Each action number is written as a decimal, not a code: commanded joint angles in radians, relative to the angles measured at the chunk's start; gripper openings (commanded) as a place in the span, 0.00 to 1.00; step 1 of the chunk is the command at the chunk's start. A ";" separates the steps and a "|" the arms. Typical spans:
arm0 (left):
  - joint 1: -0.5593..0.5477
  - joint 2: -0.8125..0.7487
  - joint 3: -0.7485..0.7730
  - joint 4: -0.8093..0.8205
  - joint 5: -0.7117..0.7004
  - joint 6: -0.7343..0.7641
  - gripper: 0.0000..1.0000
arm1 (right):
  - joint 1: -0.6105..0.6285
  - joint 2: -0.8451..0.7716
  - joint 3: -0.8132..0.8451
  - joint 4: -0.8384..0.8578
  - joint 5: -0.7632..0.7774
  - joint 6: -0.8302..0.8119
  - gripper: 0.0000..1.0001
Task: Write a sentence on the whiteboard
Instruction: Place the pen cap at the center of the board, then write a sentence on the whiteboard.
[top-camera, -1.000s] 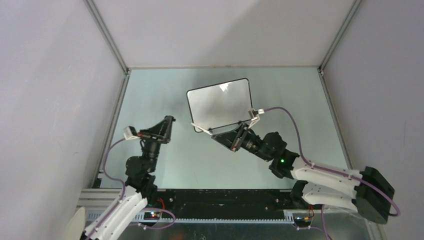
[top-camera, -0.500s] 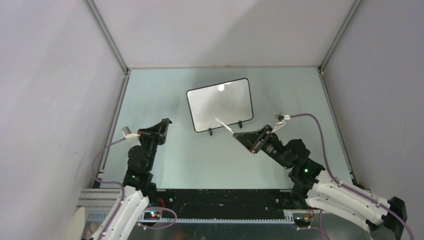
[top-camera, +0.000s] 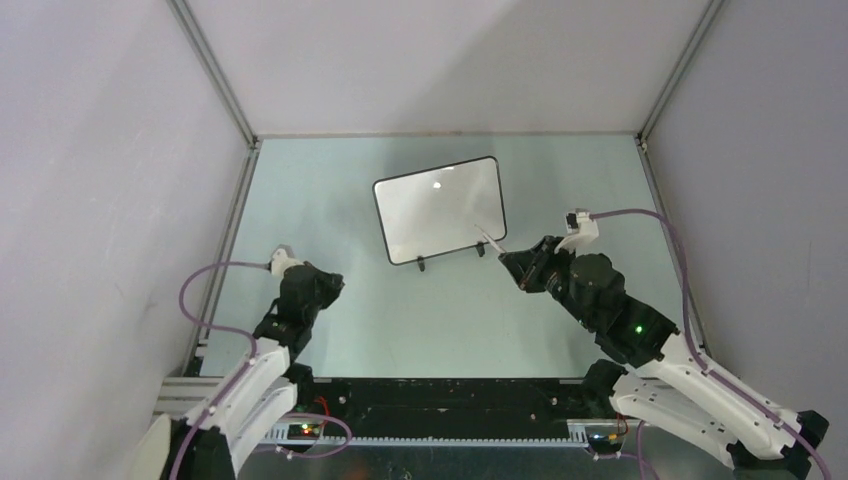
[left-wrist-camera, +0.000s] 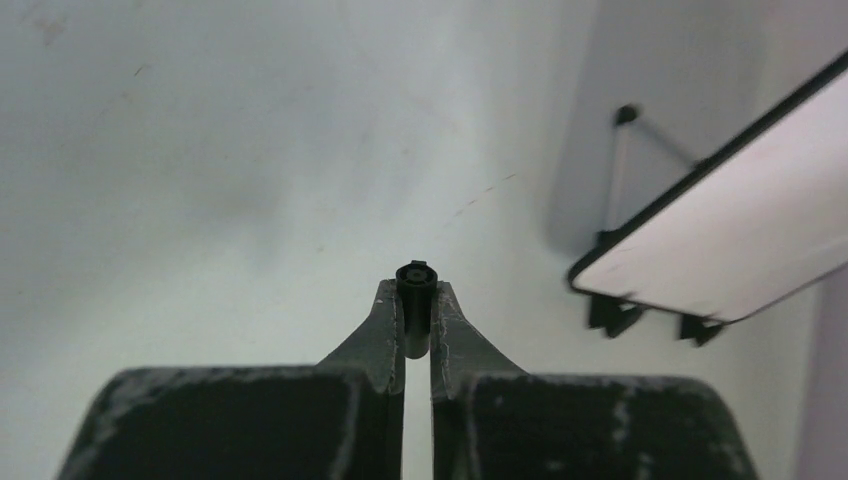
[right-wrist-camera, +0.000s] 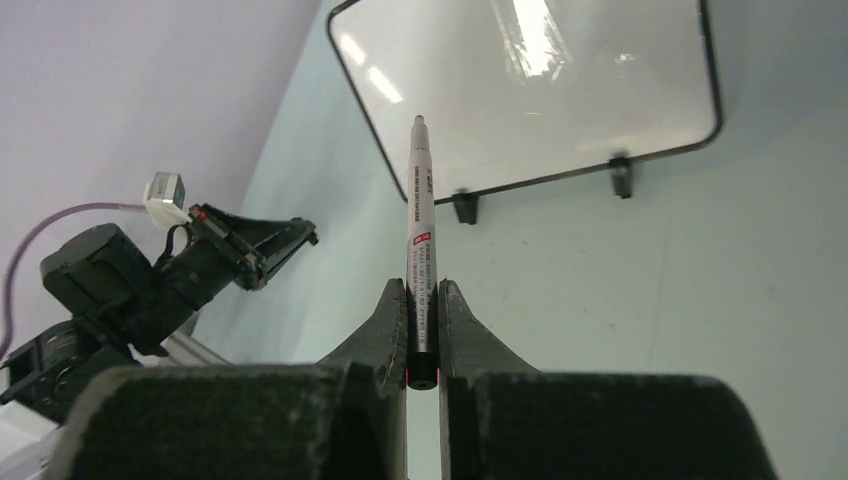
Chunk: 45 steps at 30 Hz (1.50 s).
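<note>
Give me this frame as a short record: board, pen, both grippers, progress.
whiteboard: upright on its feet, surface blank
marker pen: uncapped, tip pointing toward the whiteboard
right gripper: shut on the marker pen
left gripper: shut on a small black cap
sentence: nothing written yet

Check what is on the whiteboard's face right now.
No writing shows on the whiteboard, only glare. The marker in the right gripper hides a thin strip of it in the wrist view.
</note>
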 joint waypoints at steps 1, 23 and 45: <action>0.009 0.111 0.091 -0.036 0.029 0.153 0.00 | 0.030 0.065 0.134 -0.211 0.170 0.030 0.00; 0.009 0.268 0.237 -0.163 0.094 0.258 0.38 | -0.419 -0.012 0.040 -0.010 -0.819 -0.066 0.00; 0.136 0.263 0.131 0.641 0.553 0.335 1.00 | -0.473 0.104 0.108 0.051 -0.776 -0.154 0.00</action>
